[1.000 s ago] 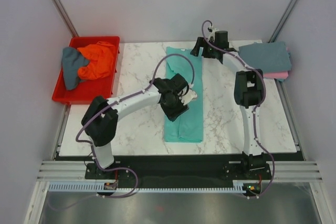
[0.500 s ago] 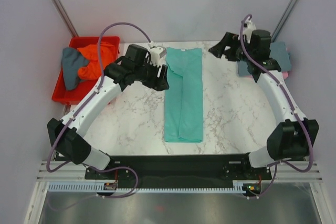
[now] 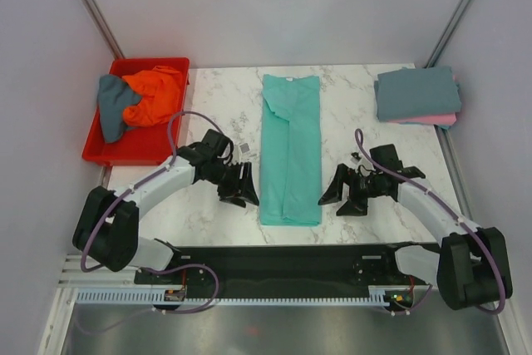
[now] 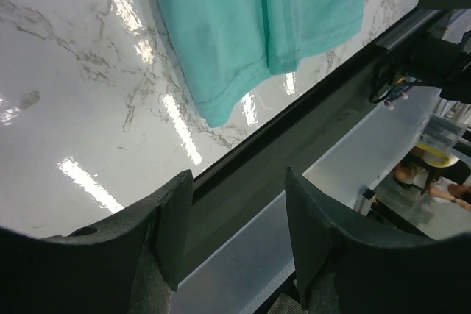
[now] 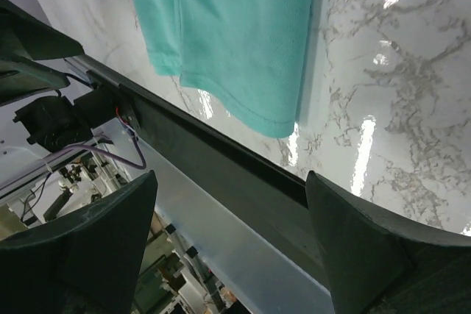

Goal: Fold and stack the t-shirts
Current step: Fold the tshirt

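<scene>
While shirt (image 3: 291, 143) is lying as a strip, left gripper (image 3: 243, 192) and right gripper (image 3: 336, 198) are flanking its near hem, both wide; next likely pinching corners.

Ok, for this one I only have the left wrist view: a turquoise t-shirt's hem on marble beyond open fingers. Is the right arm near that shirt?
Observer: Yes, the right end effector hangs open beside the turquoise t-shirt at its near right corner, opposite the left end effector; neither holds cloth.
Operator: How far folded is it?
Observer: One long narrow strip, no sleeves sticking out, collar at the far end.
Operator: Any finished shirts?
Observer: A folded grey t-shirt lies on a folded pink one at the far right corner of the white marble table.
</scene>
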`<control>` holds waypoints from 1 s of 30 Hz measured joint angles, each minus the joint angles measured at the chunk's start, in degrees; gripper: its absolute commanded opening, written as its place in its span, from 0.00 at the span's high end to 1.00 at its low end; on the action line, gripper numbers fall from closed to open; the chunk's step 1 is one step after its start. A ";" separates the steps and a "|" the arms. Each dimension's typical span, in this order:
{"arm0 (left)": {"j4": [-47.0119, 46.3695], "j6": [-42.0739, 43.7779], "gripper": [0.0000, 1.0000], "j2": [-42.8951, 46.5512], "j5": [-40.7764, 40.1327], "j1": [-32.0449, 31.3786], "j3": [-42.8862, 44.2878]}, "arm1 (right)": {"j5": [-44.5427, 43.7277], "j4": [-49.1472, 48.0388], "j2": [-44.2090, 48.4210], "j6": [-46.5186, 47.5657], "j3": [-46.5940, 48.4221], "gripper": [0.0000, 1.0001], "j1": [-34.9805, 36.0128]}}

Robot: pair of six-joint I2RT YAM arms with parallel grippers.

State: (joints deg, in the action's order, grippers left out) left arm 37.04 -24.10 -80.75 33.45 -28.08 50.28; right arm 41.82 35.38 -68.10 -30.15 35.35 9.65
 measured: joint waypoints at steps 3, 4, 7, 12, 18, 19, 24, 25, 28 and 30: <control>-2.89 -2.47 0.40 0.68 2.47 0.00 -3.87 | 0.44 -0.44 1.75 -0.66 -2.43 0.10 0.68; -3.52 -3.08 0.40 0.68 2.97 0.00 -4.87 | 0.42 -0.50 0.96 -0.83 -2.73 0.10 0.74; -5.07 -4.59 0.41 0.66 3.56 0.00 -6.86 | 0.31 -1.09 -2.14 -1.57 -3.06 0.11 0.87; -7.72 -5.66 0.41 0.00 4.28 0.07 -7.15 | -0.11 -3.02 -7.93 -2.23 -3.08 0.14 1.42; -10.36 -7.63 0.43 -2.75 4.66 0.11 -7.37 | -0.74 -5.18 -11.26 -2.91 -3.08 0.16 1.90; -10.67 -7.93 0.44 -3.15 4.68 0.11 -7.54 | -0.83 -5.27 -11.45 -2.95 -3.08 0.16 1.90; -11.13 -9.29 0.44 -5.55 4.63 0.11 -8.11 | -1.62 -6.91 -12.81 -3.32 -3.08 0.17 1.90; -11.43 -9.49 0.44 -6.23 4.63 0.11 -8.11 | -1.44 -7.32 -13.44 -3.69 -3.06 0.17 1.90; -12.37 -9.88 0.45 -8.26 4.59 0.11 -8.09 | -0.35 -7.98 -15.04 -4.55 -2.73 0.19 1.88; -12.96 -10.10 0.45 -9.46 4.59 0.11 -8.09 | 0.22 -8.24 -16.28 -5.03 -2.19 0.20 2.01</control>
State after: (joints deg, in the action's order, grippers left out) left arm 24.08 -34.20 -90.21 38.04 -27.97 42.19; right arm 42.04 27.14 -84.38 -35.18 33.17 11.66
